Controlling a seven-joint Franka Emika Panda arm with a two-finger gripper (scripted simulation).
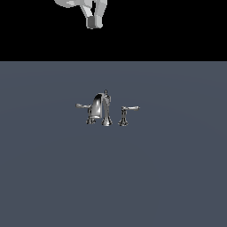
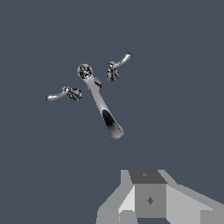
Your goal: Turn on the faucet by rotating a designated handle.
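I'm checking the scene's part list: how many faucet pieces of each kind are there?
Spouts: 1
Lever handles: 2, one on each side of the spout
Total: 3

The exterior view looks across the tabletop (image 1: 44,177) from far off, facing the faucet (image 1: 101,109). The wrist view looks straight down (from high up), and shows the same faucet (image 2: 98,98).
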